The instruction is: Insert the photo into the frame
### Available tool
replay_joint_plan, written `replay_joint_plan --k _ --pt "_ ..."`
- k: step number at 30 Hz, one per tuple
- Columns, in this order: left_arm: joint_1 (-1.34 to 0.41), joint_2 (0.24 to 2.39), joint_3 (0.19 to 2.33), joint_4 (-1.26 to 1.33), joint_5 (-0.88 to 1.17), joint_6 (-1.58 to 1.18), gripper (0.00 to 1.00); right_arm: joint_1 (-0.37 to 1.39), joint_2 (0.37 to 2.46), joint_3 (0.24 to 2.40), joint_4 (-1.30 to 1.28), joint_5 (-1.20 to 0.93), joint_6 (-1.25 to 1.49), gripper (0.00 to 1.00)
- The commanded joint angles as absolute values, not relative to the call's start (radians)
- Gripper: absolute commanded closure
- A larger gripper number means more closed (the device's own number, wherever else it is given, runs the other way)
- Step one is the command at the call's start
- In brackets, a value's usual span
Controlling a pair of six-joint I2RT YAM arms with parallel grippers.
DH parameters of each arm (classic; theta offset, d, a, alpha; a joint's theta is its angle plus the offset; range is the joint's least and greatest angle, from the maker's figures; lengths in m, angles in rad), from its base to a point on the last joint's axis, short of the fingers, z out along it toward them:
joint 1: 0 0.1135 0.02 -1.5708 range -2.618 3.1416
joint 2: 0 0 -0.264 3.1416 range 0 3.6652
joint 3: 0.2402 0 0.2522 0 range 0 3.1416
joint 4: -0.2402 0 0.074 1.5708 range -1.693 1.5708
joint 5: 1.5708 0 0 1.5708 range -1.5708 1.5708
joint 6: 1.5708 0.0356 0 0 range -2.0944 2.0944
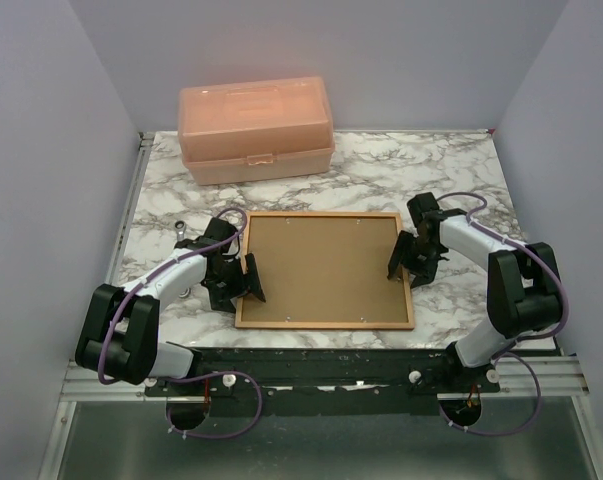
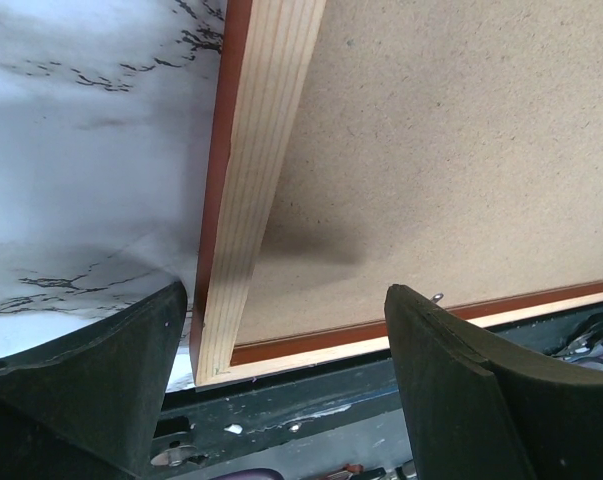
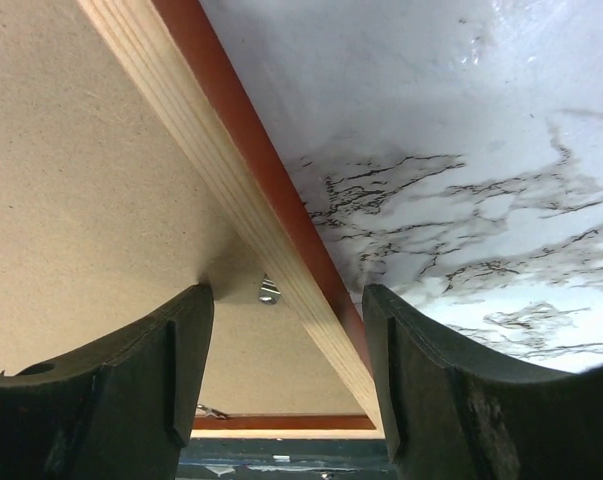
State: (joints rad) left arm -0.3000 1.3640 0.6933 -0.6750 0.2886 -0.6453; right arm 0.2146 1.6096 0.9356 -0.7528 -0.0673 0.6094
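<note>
The wooden frame (image 1: 325, 322) lies back-up in the middle of the marble table, with the brown backing board (image 1: 321, 265) set in it. The photo is hidden from view. My left gripper (image 1: 243, 283) is open and straddles the frame's left rail near its front corner (image 2: 221, 330). My right gripper (image 1: 405, 262) is open and straddles the frame's right rail (image 3: 281, 260), one finger (image 3: 111, 390) touching the board, the other (image 3: 471, 400) over the marble. A small metal tab (image 3: 268, 291) sits by the right rail, another tab (image 2: 437, 297) by the front rail.
A peach plastic box (image 1: 255, 128) stands at the back of the table, left of centre. The black metal table edge (image 1: 321, 368) runs just in front of the frame. A small metal piece (image 1: 182, 228) lies by the left arm.
</note>
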Motion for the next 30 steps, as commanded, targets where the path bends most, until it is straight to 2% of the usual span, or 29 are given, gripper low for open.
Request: replay_joint_plan --k 1,5,8,11,14,16,21,30 --pt "-0.293 1.387 0.689 -0.64 0.252 -0.615 0.18 0.217 1.589 0.959 -0.749 -0.004 0.633 0.33" --pt "-0.293 1.391 0.686 -0.634 0.25 -0.615 0.18 0.217 1.586 0.965 -0.754 0.035 0.632 0.39" --pt "-0.293 1.395 0.683 -0.63 0.251 -0.615 0.18 0.217 1.588 0.961 -0.754 0.04 0.629 0.53" --pt "-0.293 1.393 0.681 -0.627 0.25 -0.617 0.18 0.217 1.586 0.954 -0.756 0.049 0.629 0.78" --pt "-0.293 1.391 0.681 -0.627 0.251 -0.617 0.18 0.218 1.586 0.958 -0.763 0.063 0.623 0.87" --pt "-0.293 1.391 0.687 -0.629 0.25 -0.617 0.18 0.218 1.588 0.964 -0.771 0.074 0.618 0.98" --pt "-0.293 1.397 0.693 -0.617 0.259 -0.619 0.19 0.218 1.592 0.974 -0.781 0.093 0.6 1.0" --pt "-0.364 1.384 0.672 -0.565 0.346 -0.663 0.25 0.216 1.566 0.935 -0.763 0.041 0.596 1.0"
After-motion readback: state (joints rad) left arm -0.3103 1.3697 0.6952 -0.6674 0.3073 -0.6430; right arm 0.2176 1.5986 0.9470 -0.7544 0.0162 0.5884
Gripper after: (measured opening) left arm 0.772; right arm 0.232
